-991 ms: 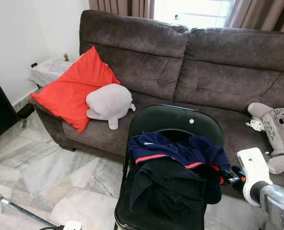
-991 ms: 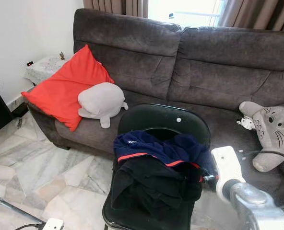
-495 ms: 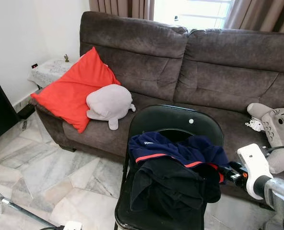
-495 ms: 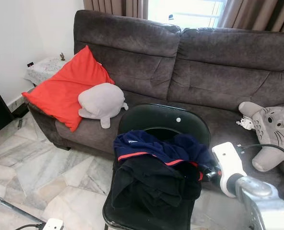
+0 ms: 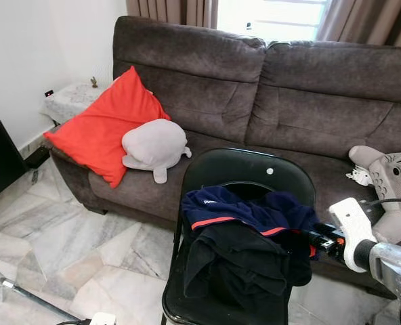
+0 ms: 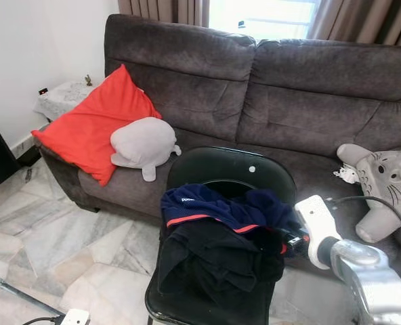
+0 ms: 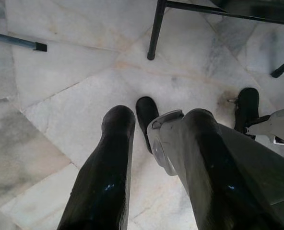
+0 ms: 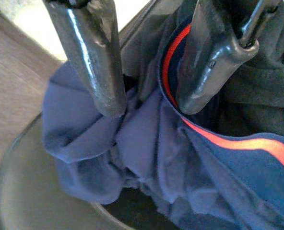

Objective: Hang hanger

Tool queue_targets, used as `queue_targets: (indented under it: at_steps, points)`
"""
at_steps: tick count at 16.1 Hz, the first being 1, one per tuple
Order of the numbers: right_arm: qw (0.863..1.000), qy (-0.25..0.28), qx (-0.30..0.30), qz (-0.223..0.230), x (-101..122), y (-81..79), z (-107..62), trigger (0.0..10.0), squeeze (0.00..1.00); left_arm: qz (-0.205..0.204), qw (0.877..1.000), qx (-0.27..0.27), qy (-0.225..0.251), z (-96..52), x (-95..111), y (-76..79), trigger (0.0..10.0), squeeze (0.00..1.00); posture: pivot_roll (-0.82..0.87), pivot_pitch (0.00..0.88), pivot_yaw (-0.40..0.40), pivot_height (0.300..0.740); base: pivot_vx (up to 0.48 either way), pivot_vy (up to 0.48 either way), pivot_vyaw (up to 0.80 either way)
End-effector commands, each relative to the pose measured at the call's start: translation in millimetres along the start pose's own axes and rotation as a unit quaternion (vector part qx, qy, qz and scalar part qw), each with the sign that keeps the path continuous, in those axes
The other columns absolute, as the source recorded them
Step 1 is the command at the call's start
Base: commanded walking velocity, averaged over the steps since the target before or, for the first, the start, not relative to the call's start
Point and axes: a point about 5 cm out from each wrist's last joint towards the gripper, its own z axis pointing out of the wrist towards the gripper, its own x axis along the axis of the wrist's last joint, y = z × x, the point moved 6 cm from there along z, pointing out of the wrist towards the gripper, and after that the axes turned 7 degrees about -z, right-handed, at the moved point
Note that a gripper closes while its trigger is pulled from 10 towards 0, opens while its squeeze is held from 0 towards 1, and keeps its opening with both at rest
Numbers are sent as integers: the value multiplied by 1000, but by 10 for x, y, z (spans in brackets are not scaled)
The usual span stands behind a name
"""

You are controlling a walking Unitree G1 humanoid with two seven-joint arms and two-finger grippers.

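Early stage, by our read: nothing hung yet. We can't make out a hanger anywhere; if there is one, it's buried in the clothes pile (image 5: 248, 237) on the black chair (image 5: 244, 169), navy-and-red garment on top, black one under it. Our right pincer (image 8: 147, 96) is at the pile's right edge, by the chair seat's right side, fingers (image 8: 91, 62) spread with navy fabric bunched between them and the red-striped hem against one finger; released, gripping nothing so far. Left pincer (image 7: 154, 158) hangs idle over the marble floor (image 7: 60, 86), fingers apart, empty. Part of a metal rail or rack is in sight at the lower left, and the sofa (image 5: 309, 88) behind the chair. Left to do, we'd judge: close on the garment or hanger, lift it off the chair, find a hanging spot, hang it. Basically everything.
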Motion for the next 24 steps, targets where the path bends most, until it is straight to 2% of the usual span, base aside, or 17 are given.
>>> queue_targets:
  at_steps: [1,3,5,9,11,15,17,18,21,24]
  points:
    - [1000,0,11,-16,8,47,25,10000,0,1,1000,1,-9,-3,-34,-12,10000,0,54,12,5,740,0,0,0]
    - [1000,6,19,-11,6,57,53,10000,0,0,1000,1,-10,-3,-35,-9,10000,0,54,12,5,740,0,0,0]
    - [998,36,48,3,118,-8,55,10000,0,-1,1000,1,-10,-3,-35,-11,10000,0,58,11,3,740,0,0,0]
    - [994,52,95,-4,135,-132,103,10000,0,0,1000,-1,-12,-3,-43,-5,10000,0,57,15,4,740,0,0,0]
    - [995,33,92,-3,66,-140,182,10000,0,-1,1000,-2,-12,-3,-45,-1,10000,0,61,14,2,740,0,0,0]
    - [994,34,101,0,72,-203,238,10000,0,-1,1000,-3,-12,-2,-47,4,10000,0,60,9,2,740,0,0,0]
    - [996,33,87,4,60,-151,242,10000,0,0,1000,-4,-12,-2,-43,6,10000,0,61,7,3,740,0,0,0]
    - [997,26,77,-7,29,-96,240,10000,0,1,1000,-4,-12,-1,-41,8,10000,0,57,5,5,740,0,0,0]
    - [994,3,88,-61,-31,-80,220,10000,0,2,1000,-6,-13,-1,-39,11,10000,0,53,2,8,740,0,0,0]
    - [992,-15,82,-94,-57,-24,244,10000,0,2,1000,-8,-14,0,-40,16,10000,0,55,3,9,740,0,0,0]
